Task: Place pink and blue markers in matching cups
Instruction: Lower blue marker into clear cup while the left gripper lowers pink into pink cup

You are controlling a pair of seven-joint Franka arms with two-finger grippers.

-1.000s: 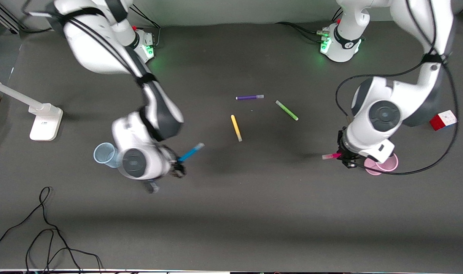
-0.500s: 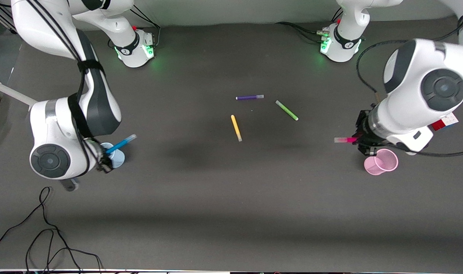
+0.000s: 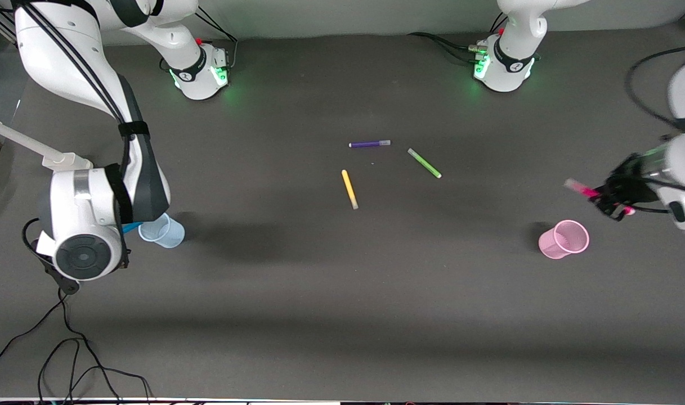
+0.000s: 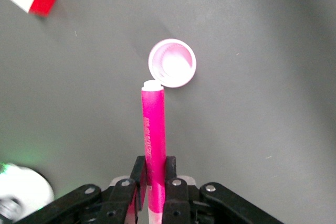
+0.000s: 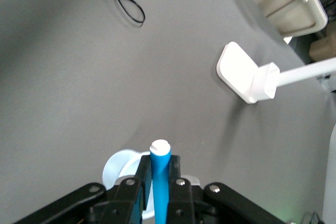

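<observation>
Left gripper [image 4: 153, 182] clamped on pink marker [image 4: 153, 135], up over table beside pink cup [image 3: 564, 239]; right gripper [image 5: 160, 182] clamped on blue marker [image 5: 159, 179], over blue cup [image 3: 162, 231]. Carry step in hand. Next, probably: tip each marker upright, centre over rim, release.

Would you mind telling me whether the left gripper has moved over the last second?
Yes. The left gripper, shut on the pink marker, was right at the pink cup; it now hangs clear of it, toward the left arm's end of the table.
</observation>
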